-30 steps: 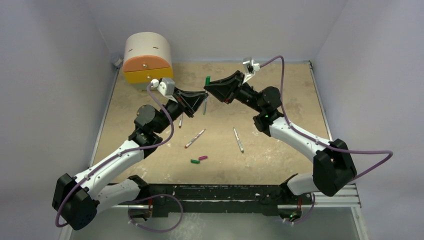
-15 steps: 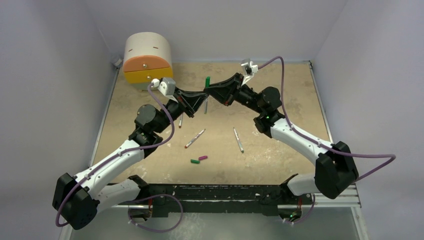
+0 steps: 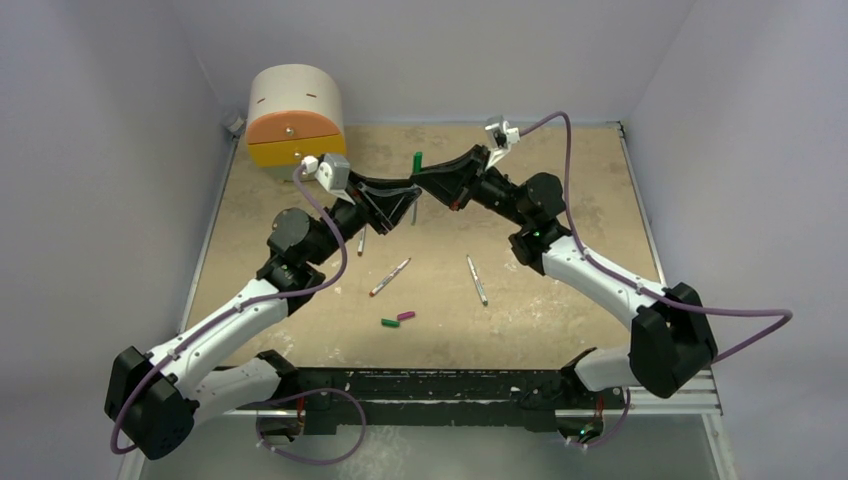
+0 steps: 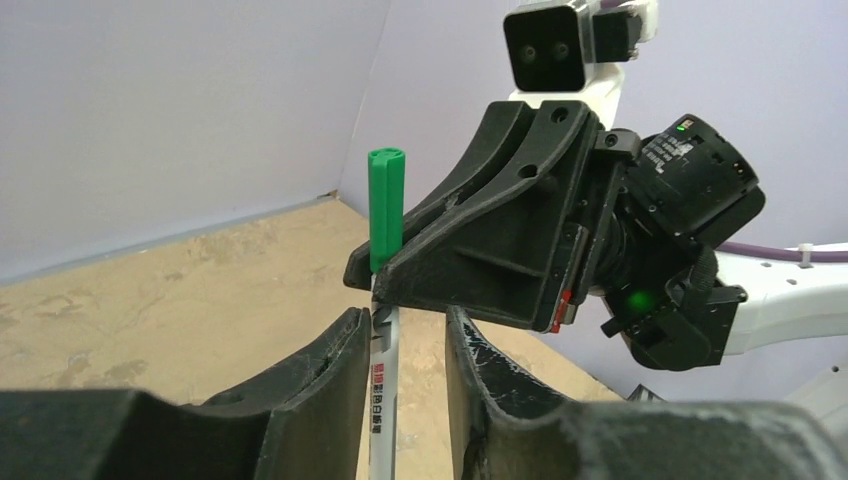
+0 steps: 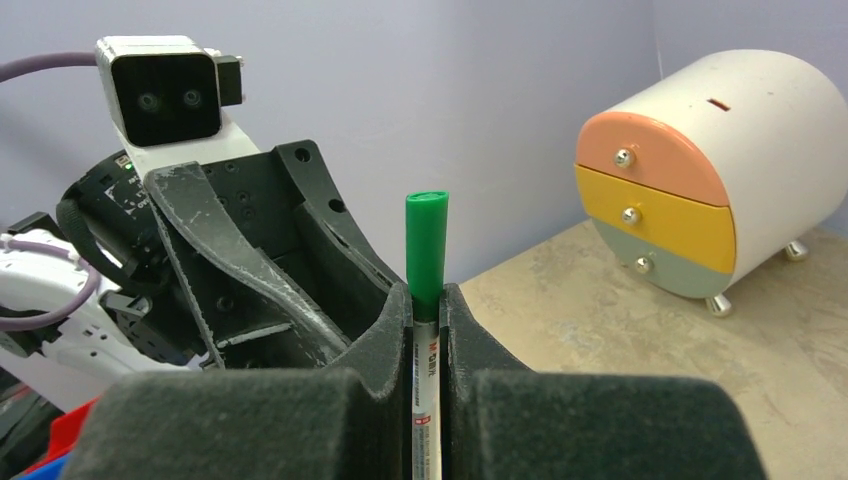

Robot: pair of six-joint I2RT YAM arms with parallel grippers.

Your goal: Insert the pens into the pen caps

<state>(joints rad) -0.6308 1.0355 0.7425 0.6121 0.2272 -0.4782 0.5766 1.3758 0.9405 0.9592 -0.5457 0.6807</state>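
A white pen (image 4: 383, 400) stands upright with a green pen cap (image 4: 386, 205) on its top end. My right gripper (image 5: 427, 300) is shut on this pen (image 5: 425, 390) just below the green cap (image 5: 427, 240). My left gripper (image 4: 405, 325) is open around the pen's lower part: the barrel leans on one finger, with a gap to the other. From above, both grippers meet over the table's far middle, left gripper (image 3: 400, 205) and right gripper (image 3: 425, 187), with the green cap (image 3: 416, 160) sticking out. Three more pens lie on the table (image 3: 390, 277) (image 3: 477, 279) (image 3: 361, 242).
A loose green cap (image 3: 389, 323) and a magenta cap (image 3: 406, 316) lie side by side near the front middle. A round white drawer box (image 3: 295, 115) with orange and yellow fronts stands at the back left corner. Walls enclose the sandy tabletop (image 3: 560, 180).
My left gripper has opened and let go of the capped pen. My right gripper has closed on the pen just under the cap.
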